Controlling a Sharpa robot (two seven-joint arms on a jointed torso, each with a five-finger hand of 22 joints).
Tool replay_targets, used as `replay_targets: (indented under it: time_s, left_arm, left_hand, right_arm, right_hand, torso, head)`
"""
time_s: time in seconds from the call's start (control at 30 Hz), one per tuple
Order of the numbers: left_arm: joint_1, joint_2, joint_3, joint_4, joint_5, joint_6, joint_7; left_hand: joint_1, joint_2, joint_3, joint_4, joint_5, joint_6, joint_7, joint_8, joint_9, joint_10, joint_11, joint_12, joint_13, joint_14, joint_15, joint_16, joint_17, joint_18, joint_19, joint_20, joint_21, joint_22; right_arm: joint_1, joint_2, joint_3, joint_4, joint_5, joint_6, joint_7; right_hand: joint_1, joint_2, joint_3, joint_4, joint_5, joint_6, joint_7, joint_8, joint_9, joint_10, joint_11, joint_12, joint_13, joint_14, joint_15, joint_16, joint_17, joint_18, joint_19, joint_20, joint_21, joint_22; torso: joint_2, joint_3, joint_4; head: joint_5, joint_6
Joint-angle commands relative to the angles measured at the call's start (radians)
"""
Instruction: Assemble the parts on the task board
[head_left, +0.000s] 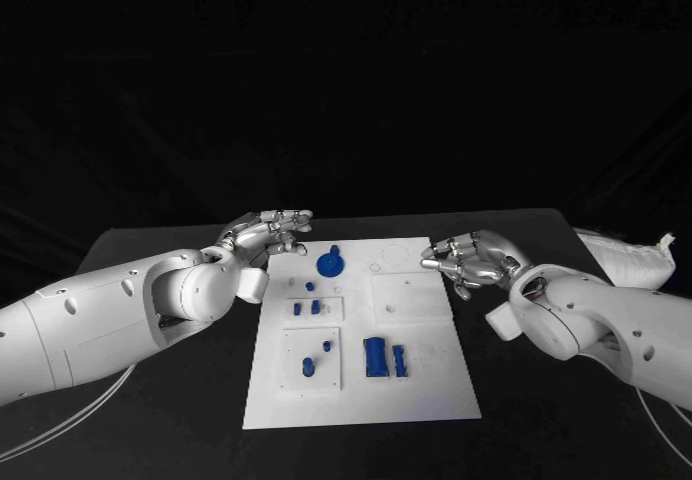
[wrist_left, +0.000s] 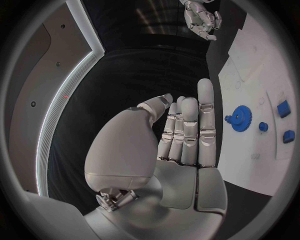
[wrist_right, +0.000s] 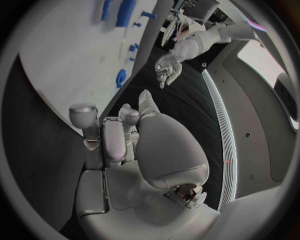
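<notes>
The white task board (head_left: 433, 385) lies in the middle of the black table. A blue gear (head_left: 330, 264) stands near its far edge, with three small blue parts (head_left: 309, 299) just in front of it. Closer to me are two small blue pieces (head_left: 315, 358), a thick blue cylinder (head_left: 375, 356) and a thin one (head_left: 400, 361). My left hand (head_left: 270, 233) hovers off the board's far left corner with fingers extended and holds nothing (wrist_left: 181, 135). At the board's far right edge, my right hand (head_left: 469, 260) has its fingers curled in on nothing (wrist_right: 125, 145).
A crumpled white cloth (head_left: 627, 255) lies at the table's right edge. Black tabletop (head_left: 159, 250) runs on both sides of the board, and cables (head_left: 72, 415) trail below my left arm.
</notes>
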Motion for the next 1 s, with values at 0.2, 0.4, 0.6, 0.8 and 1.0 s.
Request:
replay_targets:
  time_s: [0.2, 0.4, 0.6, 0.8, 1.0]
  left_arm:
    - [-0.012, 0.06, 0.0, -0.102, 0.078, -0.067, 0.13]
    - [-0.019, 0.099, 0.0, -0.16, 0.101, -0.077, 0.157]
    - [-0.022, 0.105, -0.001, -0.168, 0.073, -0.065, 0.115]
    - [-0.036, 0.098, 0.005, -0.131, 0.047, -0.127, 0.128]
    - [-0.067, 0.082, 0.018, -0.044, -0.012, -0.271, 0.158]
  left_hand:
    - [-0.024, -0.01, 0.016, 0.016, -0.003, 0.0, 0.015, -0.045, -0.01, 0.039, 0.03, -0.169, -0.114, -0.117, 0.037, -0.379, -0.191, 0.012, -0.195, 0.033, -0.161, -0.096]
    - [-0.039, -0.021, 0.011, 0.037, -0.003, -0.002, 0.02, -0.105, -0.009, 0.047, 0.057, -0.318, -0.175, -0.161, 0.105, -0.666, -0.317, 0.004, -0.362, 0.1, -0.342, -0.231]
    - [-0.436, 0.029, -0.145, 0.004, -0.062, -0.288, -0.034, -0.191, -0.074, -0.256, 0.019, -0.453, -0.236, -0.453, 0.079, -0.859, -0.411, -0.037, -0.647, 0.06, -0.447, -0.401]
    - [-0.627, 0.051, -0.212, 0.004, -0.093, -0.428, -0.062, -0.217, -0.074, -0.408, -0.003, -0.486, -0.236, -0.596, -0.009, -0.905, -0.433, -0.054, -0.766, 0.025, -0.471, -0.452]
    - [-0.789, 0.131, -0.269, 0.004, -0.118, -0.548, -0.086, -0.308, -0.074, -0.538, -0.084, -0.512, -0.236, -0.718, -0.009, -0.943, -0.512, -0.076, -0.868, -0.005, -0.552, -0.495]
  right_arm:
    - [0.009, 0.1, 0.008, -0.178, 0.428, -0.024, 0.26]
    - [0.01, 0.156, 0.017, -0.262, 0.464, 0.021, 0.296]
    - [0.01, 0.169, 0.019, -0.278, 0.417, -0.01, 0.247]
    - [0.006, 0.168, 0.011, -0.231, 0.448, -0.073, 0.272]
    - [-0.004, 0.164, -0.007, -0.122, 0.519, -0.216, 0.329]
  right_hand:
    - [0.065, 0.046, 0.002, -0.034, -0.024, -0.031, 0.045, -0.062, -0.089, -0.149, 0.048, -0.417, -0.418, -0.296, 0.057, -0.572, -0.478, 0.03, -0.205, 0.054, -0.383, -0.304]
    - [0.095, 0.067, 0.0, -0.062, -0.028, -0.03, 0.058, -0.065, -0.171, -0.117, 0.085, -0.626, -0.738, -0.374, 0.121, -0.913, -0.718, 0.031, -0.276, 0.122, -0.628, -0.478]
    - [-0.37, 0.044, 0.034, -0.109, -0.097, -0.313, 0.004, -0.127, -0.292, -0.424, 0.048, -0.763, -0.949, -0.67, 0.033, -1.077, -0.908, -0.032, -0.545, 0.072, -0.797, -0.641]
    - [-0.59, -0.034, 0.12, -0.109, -0.097, -0.453, -0.023, -0.127, -0.325, -0.587, 0.029, -0.763, -0.987, -0.83, 0.033, -1.106, -0.951, -0.046, -0.695, 0.042, -0.835, -0.681]
    - [-0.773, -0.034, 0.12, -0.109, -0.097, -0.572, -0.047, -0.127, -0.351, -0.724, -0.042, -0.763, -1.016, -0.965, 0.033, -1.128, -0.984, -0.06, -0.822, 0.017, -0.864, -0.713]
  torso:
    - [-0.039, -0.0028, -0.0134]
    - [-0.049, 0.0021, -0.0116]
    - [-0.046, 0.0015, -0.0111]
    - [-0.078, -0.0053, 0.0141]
    - [-0.118, -0.0142, 0.0472]
  head:
    - [0.005, 0.041]
    - [0.0, 0.062]
    - [0.0, 0.066]
    - [-0.006, 0.093]
    - [-0.015, 0.128]
